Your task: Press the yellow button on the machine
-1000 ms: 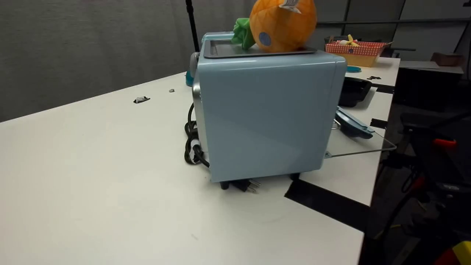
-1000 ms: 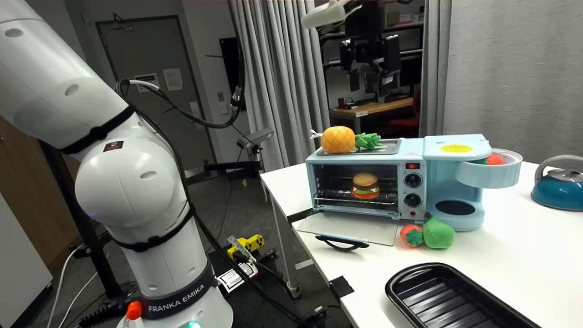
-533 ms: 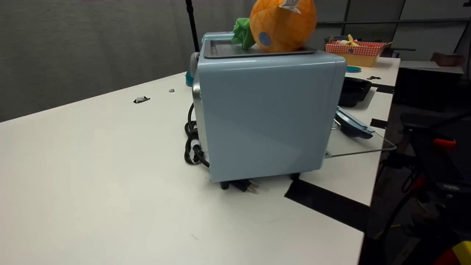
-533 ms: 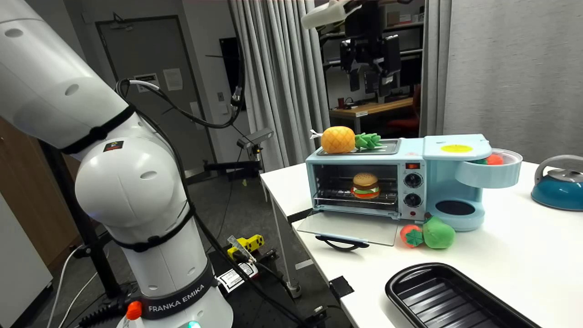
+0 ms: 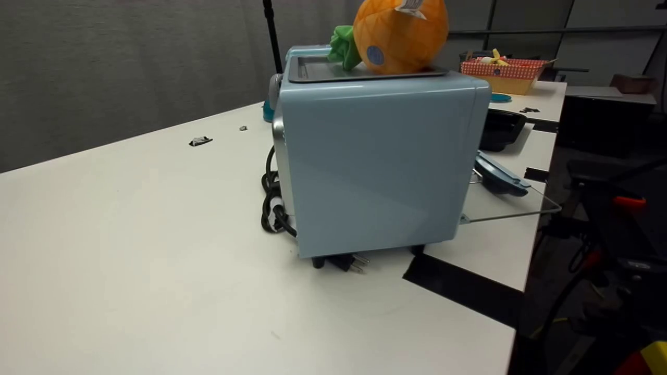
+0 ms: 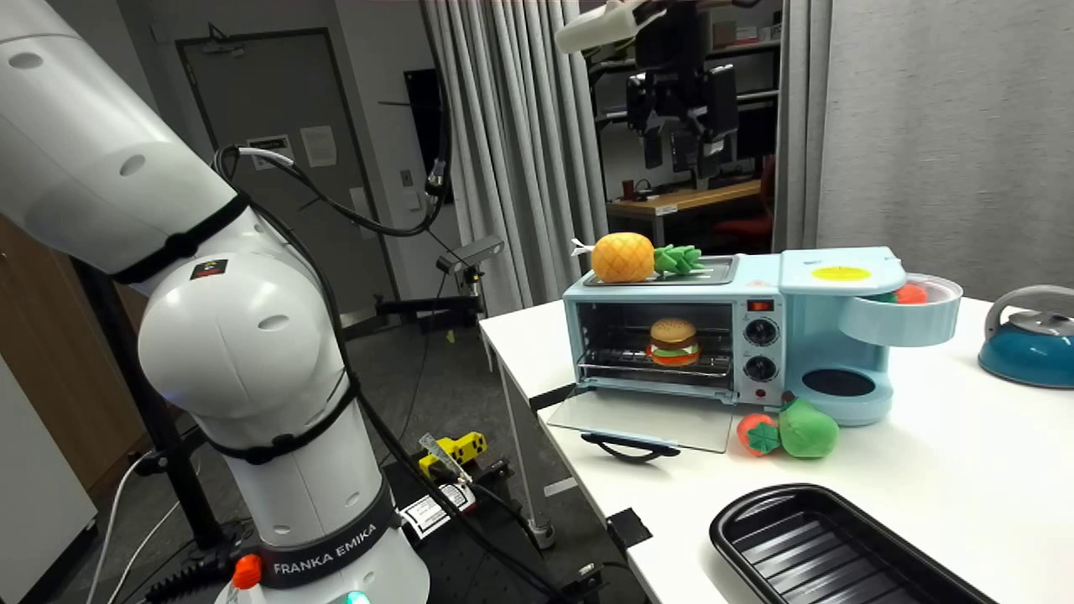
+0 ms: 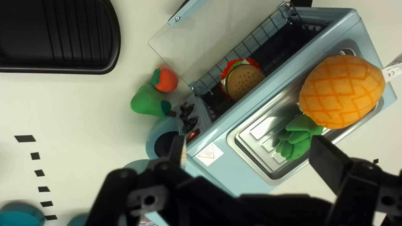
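The machine is a pale blue toaster-oven appliance on the white table, in both exterior views [image 5: 380, 172] [image 6: 684, 291] and the wrist view [image 7: 234, 169]. The yellow button [image 6: 841, 273] is a flat yellow oval on top of its taller end section. It is hidden in the wrist view, where the gripper covers that part. My gripper [image 6: 680, 155] hangs high above the machine, fingers down, apart from it. In the wrist view the gripper [image 7: 248, 147] has its fingers wide apart with nothing between them, over the machine's top.
A plush pineapple [image 6: 623, 257] lies on the machine's top tray. The glass door [image 6: 646, 419] is folded down, with a toy burger [image 6: 673, 342] inside. A toy tomato [image 6: 758, 434] and green pear [image 6: 807, 429] lie in front. A black pan [image 6: 839, 545] and teal kettle [image 6: 1030, 348] stand nearby.
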### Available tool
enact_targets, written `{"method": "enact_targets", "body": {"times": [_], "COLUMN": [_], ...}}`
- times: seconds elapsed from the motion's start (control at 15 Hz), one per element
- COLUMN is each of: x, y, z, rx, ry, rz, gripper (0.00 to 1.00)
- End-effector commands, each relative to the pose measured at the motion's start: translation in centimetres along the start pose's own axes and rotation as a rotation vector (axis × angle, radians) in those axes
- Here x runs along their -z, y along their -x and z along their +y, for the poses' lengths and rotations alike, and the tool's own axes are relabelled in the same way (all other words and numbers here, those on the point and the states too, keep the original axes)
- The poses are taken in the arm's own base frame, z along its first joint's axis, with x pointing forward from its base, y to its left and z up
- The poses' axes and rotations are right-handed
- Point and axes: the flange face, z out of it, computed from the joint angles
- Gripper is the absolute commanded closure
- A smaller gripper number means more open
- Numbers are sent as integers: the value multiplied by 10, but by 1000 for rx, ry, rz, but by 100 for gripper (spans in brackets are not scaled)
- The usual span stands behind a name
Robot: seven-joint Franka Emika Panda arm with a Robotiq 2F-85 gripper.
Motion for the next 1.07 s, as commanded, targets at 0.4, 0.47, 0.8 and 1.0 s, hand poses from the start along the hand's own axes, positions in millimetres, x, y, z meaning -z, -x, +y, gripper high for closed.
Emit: {"method": "enact_targets", "body": {"times": [0.4, 0.47, 0.8, 1.0], "x": [-36, -45, -64, -62], "y": [-45, -52, -101, -137], "z": [5, 5, 3, -2], "rx": [-16, -16, -12, 1], "ry": [33, 38, 73, 91], "rz": [-54, -57, -63, -40], "gripper": [0, 0, 0, 0]}}
